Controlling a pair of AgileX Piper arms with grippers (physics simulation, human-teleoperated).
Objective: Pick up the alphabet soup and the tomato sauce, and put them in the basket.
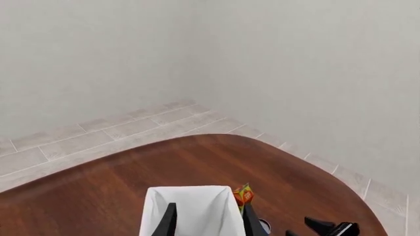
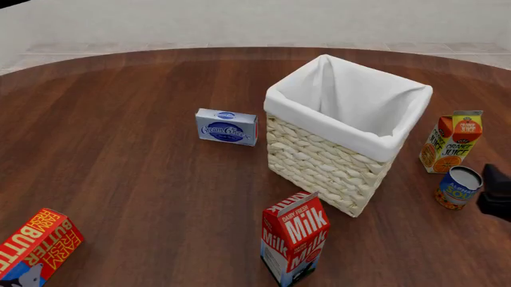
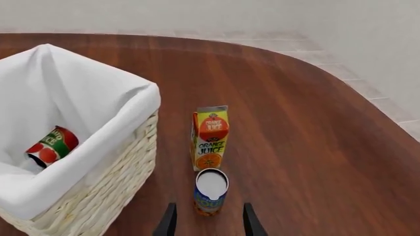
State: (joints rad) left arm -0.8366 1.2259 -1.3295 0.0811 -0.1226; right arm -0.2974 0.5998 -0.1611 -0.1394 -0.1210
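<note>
Blue-and-orange, the short alphabet soup can with its silver-grey top stands upright on the dark wooden worktop, beside the large cream wicker basket, in front of an orange juice carton. The right gripper has its fingers spread apart just short of that can, holding nothing. The slim red-and-green tomato sauce can lies tilted inside the basket's white lining. The left gripper hovers away from the basket, fingers apart and empty.
</note>
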